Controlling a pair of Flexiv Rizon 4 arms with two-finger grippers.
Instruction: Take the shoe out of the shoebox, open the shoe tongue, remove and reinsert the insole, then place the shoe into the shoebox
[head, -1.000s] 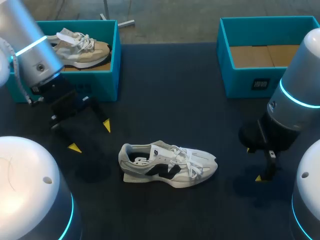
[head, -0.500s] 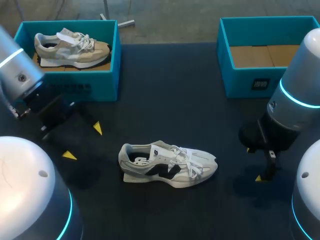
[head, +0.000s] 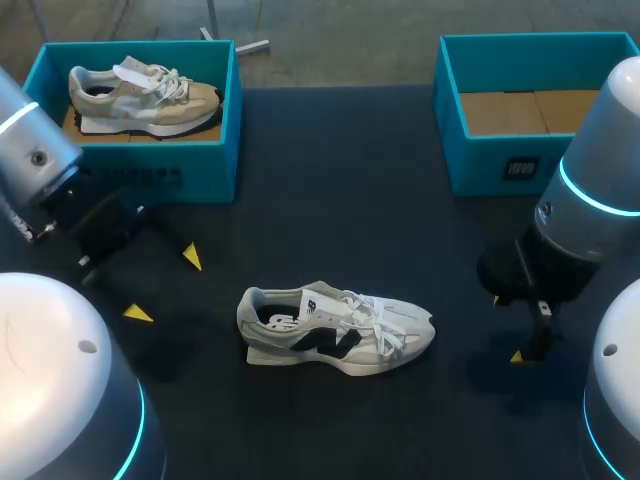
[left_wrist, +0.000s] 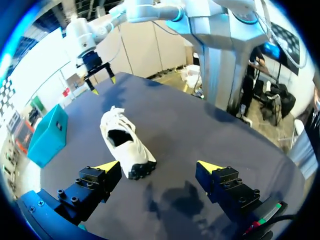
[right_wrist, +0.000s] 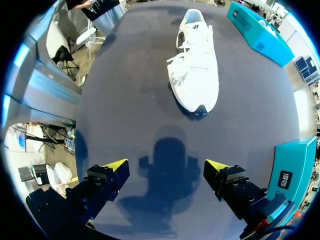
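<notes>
Left gripper well above table's left side, fingers spread wide, released. White shoe ahead of it, well apart, heel end nearer, upright on sole mid-table, outside both boxes. Toe points toward right gripper, also released, shoe well clear; teal shoebox behind it

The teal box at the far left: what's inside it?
A beige and white shoe lies inside the teal box, on brown cardboard. The box's near wall hides the floor in front of the shoe.

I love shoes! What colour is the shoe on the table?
The shoe is white and black; see head view.
</notes>
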